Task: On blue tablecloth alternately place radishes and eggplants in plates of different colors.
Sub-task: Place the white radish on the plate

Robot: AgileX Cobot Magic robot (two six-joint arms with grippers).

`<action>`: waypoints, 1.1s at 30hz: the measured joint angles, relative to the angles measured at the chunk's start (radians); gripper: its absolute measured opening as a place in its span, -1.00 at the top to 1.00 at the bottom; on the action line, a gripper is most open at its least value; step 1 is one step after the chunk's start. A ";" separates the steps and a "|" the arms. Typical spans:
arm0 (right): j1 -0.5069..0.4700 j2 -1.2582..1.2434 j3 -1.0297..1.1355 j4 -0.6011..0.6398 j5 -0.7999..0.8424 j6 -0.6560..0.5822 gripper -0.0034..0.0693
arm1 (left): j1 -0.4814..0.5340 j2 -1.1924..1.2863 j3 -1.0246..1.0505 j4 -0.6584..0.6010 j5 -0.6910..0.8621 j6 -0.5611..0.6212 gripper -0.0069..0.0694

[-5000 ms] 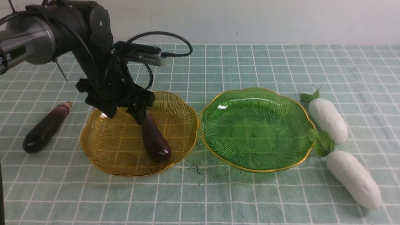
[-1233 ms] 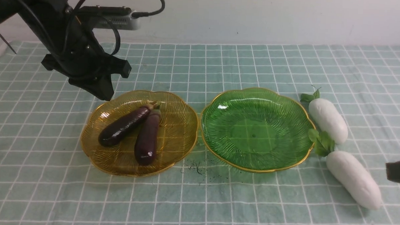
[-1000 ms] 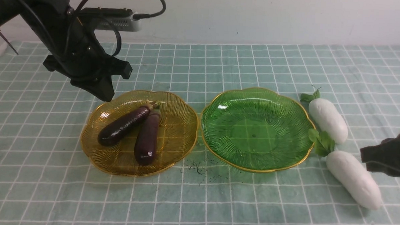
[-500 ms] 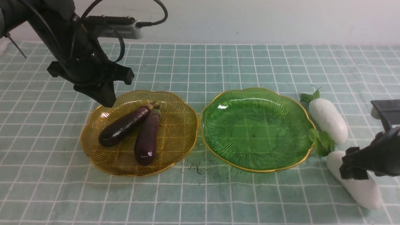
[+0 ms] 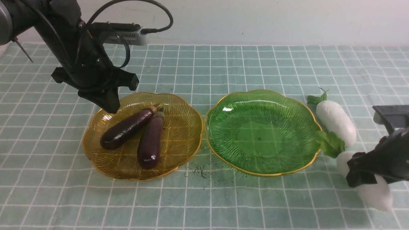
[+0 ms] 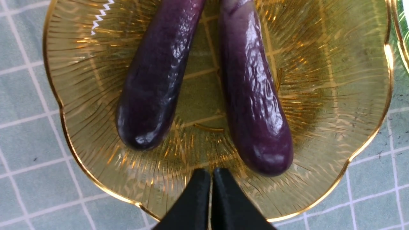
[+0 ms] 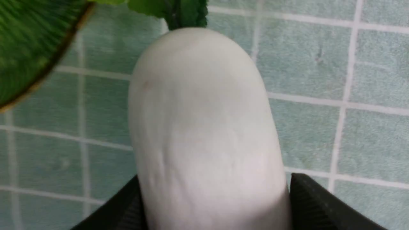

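near radish [image 5: 375, 197] lies on blue tablecloth [image 5: 221, 204], right of green plate [image 5: 311, 159]. right end effector [image 5: 361, 171] low over its middle, fingers spread wide, pressed on both flanks. second ago it hung at right edge; radish now nudged slightly. left end effector [image 5: 107, 104] closed, empty, above amber plate [image 5: 201, 128] rim.

Left arm [image 5: 74, 49] raised, jaws together; right arm [image 5: 395, 157] low, jaws apart.

Robot test bench in a lab-type room, not a home. Black left arm [image 5: 54, 28] with a cabled camera [image 5: 125, 38] and black right arm [image 5: 398, 156] over a worktop under checked cloth [image 5: 221, 204]. Bare white wall [image 5: 262, 15] behind; the radishes [image 5: 335, 121] and eggplants [image 5: 150, 142] look like toys.
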 joint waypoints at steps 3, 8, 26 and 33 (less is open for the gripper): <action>0.000 -0.027 -0.082 0.153 0.106 -0.001 -0.45 | 0.000 0.000 0.000 0.000 0.000 0.000 0.84; 0.053 -0.029 -0.145 0.458 0.059 -0.112 -0.45 | 0.000 0.000 0.000 0.000 0.000 0.000 0.84; 0.229 0.165 -0.150 0.566 -0.231 -0.285 -0.53 | 0.000 0.000 0.000 0.000 0.000 0.000 0.84; 0.229 0.165 -0.161 0.562 -0.233 -0.311 -0.94 | 0.000 0.000 0.000 0.000 0.000 0.000 0.84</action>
